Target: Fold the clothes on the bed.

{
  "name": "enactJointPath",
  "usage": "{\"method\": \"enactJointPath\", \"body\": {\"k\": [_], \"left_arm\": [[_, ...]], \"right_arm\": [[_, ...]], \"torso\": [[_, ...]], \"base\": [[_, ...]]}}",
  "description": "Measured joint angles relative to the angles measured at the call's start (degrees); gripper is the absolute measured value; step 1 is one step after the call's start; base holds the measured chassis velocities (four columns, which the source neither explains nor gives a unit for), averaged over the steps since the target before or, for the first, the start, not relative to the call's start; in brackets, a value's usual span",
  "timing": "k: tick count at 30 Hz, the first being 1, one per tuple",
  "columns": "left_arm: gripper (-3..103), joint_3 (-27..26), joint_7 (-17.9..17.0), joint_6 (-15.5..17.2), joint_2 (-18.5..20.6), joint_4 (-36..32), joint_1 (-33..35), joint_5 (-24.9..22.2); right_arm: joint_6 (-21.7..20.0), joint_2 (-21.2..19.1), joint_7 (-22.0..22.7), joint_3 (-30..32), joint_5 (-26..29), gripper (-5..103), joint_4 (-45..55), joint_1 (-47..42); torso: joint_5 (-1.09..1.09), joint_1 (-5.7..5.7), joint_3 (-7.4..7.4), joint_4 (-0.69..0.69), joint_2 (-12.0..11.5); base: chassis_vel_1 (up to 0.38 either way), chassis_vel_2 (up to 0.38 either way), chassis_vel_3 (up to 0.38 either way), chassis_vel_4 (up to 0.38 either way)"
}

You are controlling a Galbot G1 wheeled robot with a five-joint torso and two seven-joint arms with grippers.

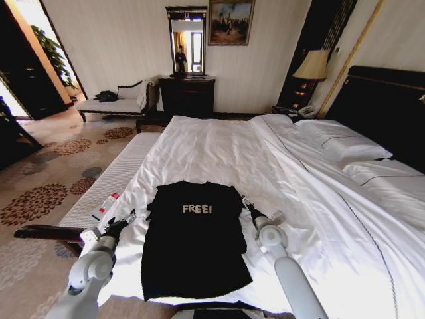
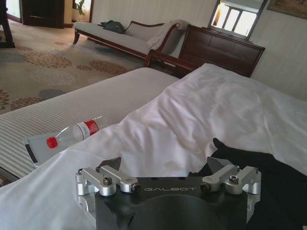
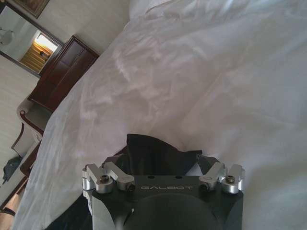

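White bed (image 1: 219, 149) fills the room, black T-shirt (image 1: 192, 242) flat near its foot edge, lettering up. Left gripper (image 1: 126, 219) wide open beside the shirt's left sleeve; right gripper (image 1: 247, 203) wide open at the right sleeve. Bottle (image 2: 72, 135) lies near the bed's left edge.

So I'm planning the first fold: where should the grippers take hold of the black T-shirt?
Judging by its pose, the sleeves. The T-shirt lies flat and face up on the bed, sleeves out sideways. The left gripper and right gripper sit open beside them, so each could pinch its sleeve edge from outside.
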Motion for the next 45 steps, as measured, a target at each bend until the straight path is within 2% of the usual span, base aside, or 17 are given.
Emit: {"method": "enactJointPath", "body": {"k": [5, 15, 16, 17, 19, 20, 23, 26, 29, 30, 32, 35, 41, 45], "left_arm": [[100, 0.7, -0.3, 0.2, 0.0, -0.4, 0.0, 0.4], [100, 1.0, -0.5, 0.2, 0.3, 0.0, 0.0, 0.6], [100, 1.1, -0.5, 0.2, 0.3, 0.1, -0.1, 0.7], [100, 1.1, -0.5, 0.1, 0.3, 0.1, -0.1, 0.7], [100, 1.2, -0.5, 0.1, 0.2, 0.3, 0.0, 1.0], [100, 1.2, -0.5, 0.1, 0.2, 0.3, 0.0, 1.0], [100, 1.3, -0.5, -0.1, 0.2, 0.3, 0.1, 1.3], [100, 1.3, -0.5, -0.1, 0.1, 0.3, 0.2, 1.4], [100, 1.4, -0.5, -0.2, -0.2, 0.2, 0.4, 1.6], [100, 1.4, -0.5, -0.2, -0.2, 0.2, 0.4, 1.6], [100, 1.5, -0.5, -0.3, -0.4, 0.1, 0.5, 1.8], [100, 1.6, -0.5, -0.4, -0.4, 0.1, 0.5, 1.9], [100, 1.6, -0.6, -0.4, -0.5, 0.4, 0.3, 2.0], [100, 1.9, -0.6, -0.4, -0.8, 0.8, 0.1, 2.2]], "right_arm": [[0.2, 0.7, -0.6, -0.4, -1.8, 86, -1.4, 0.0], [0.8, 1.3, -1.3, -0.7, -3.6, 71, -3.6, 0.1], [0.8, 1.4, -1.3, -0.7, -3.6, 66, -3.7, 0.2], [0.8, 1.4, -1.4, -0.7, -3.6, 66, -3.7, 0.2], [1.0, 1.7, -1.4, -0.7, -3.7, 55, -3.6, 0.4], [1.0, 1.7, -1.4, -0.7, -3.7, 55, -3.6, 0.4], [1.2, 1.8, -1.6, -0.8, -3.9, 38, -3.6, 0.5], [1.2, 1.8, -1.7, -0.8, -4.1, 33, -3.6, 0.6], [1.4, 1.7, -1.7, -1.0, -4.3, 17, -4.2, 1.1], [1.4, 1.7, -1.7, -1.0, -4.3, 17, -4.2, 1.1], [1.5, 1.6, -1.7, -1.0, -4.3, 6, -4.5, 1.6], [2.0, 0.8, -1.8, -1.3, -4.7, 1, -4.7, 2.5], [2.4, -1.6, -2.3, -1.8, -5.5, 0, -4.5, 4.6], [2.4, -4.6, -2.6, -2.5, -5.4, 0, -4.1, 6.3]], "torso": [[0.0, 0.0, 0.0, 0.0, 0.0], [0.0, 0.0, 0.0, -0.01, 0.0], [0.0, 0.0, 0.0, -0.01, 0.0], [0.0, 0.0, 0.0, 0.0, 0.0], [0.0, 0.0, 0.0, 0.0, 0.0], [0.0, 0.0, 0.0, 0.0, 0.0], [0.0, 0.0, 0.0, 0.0, 0.0], [0.0, 0.0, 0.0, 0.0, 0.0], [0.0, -0.01, 0.0, 0.0, 0.0], [0.0, -0.01, 0.0, 0.0, 0.0], [0.0, -0.01, 0.0, 0.0, 0.0], [0.0, -0.01, 0.0, -0.01, 0.0], [0.01, -0.01, 0.0, 0.0, 0.0], [0.0, -0.01, 0.0, -0.01, 0.0]], "base": [[0.0, 0.0, 0.0, 0.0], [0.0, 0.0, 0.0, 0.0], [0.0, 0.0, 0.0, 0.0], [0.0, 0.0, 0.0, 0.0], [0.0, 0.0, 0.0, 0.0], [0.0, 0.0, 0.0, 0.0], [0.0, 0.0, 0.0, 0.0], [0.0, 0.0, 0.0, 0.0], [0.0, 0.0, 0.0, 0.0], [0.0, 0.0, 0.0, 0.0], [0.0, 0.0, 0.0, 0.0], [0.0, 0.0, 0.0, 0.0], [0.0, 0.0, 0.0, 0.0], [0.0, 0.0, 0.0, 0.0]]}}
